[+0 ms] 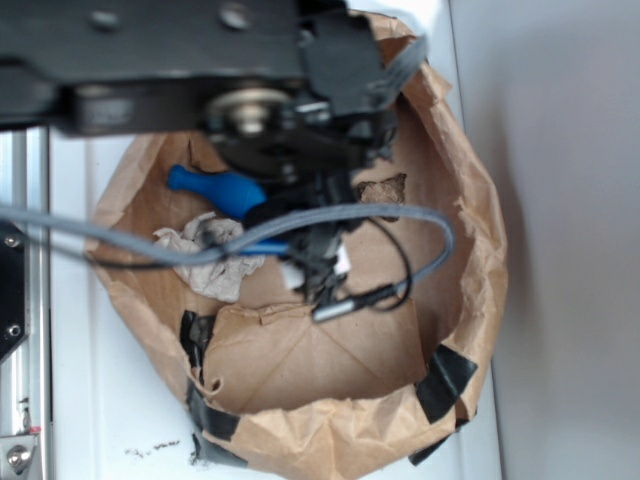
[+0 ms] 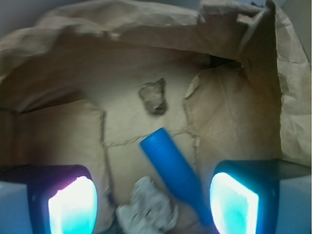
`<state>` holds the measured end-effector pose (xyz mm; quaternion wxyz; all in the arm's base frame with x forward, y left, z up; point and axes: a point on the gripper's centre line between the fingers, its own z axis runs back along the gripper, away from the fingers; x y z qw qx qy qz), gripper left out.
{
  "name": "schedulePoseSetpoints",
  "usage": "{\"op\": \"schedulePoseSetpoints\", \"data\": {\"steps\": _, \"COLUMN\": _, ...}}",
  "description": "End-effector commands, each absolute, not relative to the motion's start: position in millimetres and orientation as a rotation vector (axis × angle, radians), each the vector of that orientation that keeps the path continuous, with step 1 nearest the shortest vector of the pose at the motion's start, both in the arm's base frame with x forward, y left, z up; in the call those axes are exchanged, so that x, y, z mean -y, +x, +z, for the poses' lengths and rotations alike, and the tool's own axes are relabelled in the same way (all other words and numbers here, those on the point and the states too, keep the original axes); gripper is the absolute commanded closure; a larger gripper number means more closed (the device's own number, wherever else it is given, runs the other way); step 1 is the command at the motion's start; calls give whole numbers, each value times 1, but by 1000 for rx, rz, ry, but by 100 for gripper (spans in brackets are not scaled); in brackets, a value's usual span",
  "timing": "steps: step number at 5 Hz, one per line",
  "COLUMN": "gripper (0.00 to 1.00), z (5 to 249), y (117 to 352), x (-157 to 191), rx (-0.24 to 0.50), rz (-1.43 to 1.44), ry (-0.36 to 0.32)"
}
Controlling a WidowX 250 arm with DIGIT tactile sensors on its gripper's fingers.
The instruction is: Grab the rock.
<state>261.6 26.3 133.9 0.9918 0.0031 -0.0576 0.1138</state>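
Gripper agape (empty) — well short of rock.

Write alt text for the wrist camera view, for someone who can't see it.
Seen from the wrist, a small rough brown-grey rock lies on the floor of a crumpled brown paper bag, untouched. Nearer the camera, a blue bottle lies on its side beside an off-white paper wad. The open gripper frames the bottom edge, its pads glowing cyan.
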Motion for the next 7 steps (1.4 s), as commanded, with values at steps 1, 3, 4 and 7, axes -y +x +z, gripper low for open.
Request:
{"op": "schedulePoseSetpoints", "data": {"steps": 1, "gripper": 0, "z": 105, "y": 301, "x": -81, "rx": 134, "rz": 326, "ry": 64}}
{"op": "schedulePoseSetpoints", "data": {"steps": 3, "gripper": 0, "z": 112, "y": 315, "x": -99, "rx": 181, "rz": 335, "ry": 4}}
{"op": "schedulePoseSetpoints", "data": {"steps": 4, "gripper": 0, "z": 122, "y": 315, "x": -76, "rx": 209, "rz": 256, "ry": -89}}
{"op": "schedulePoseSetpoints", "data": {"steps": 7, "gripper": 0, "z": 122, "y": 310, "x": -36, "rx": 271, "rz": 116, "ry": -115}}
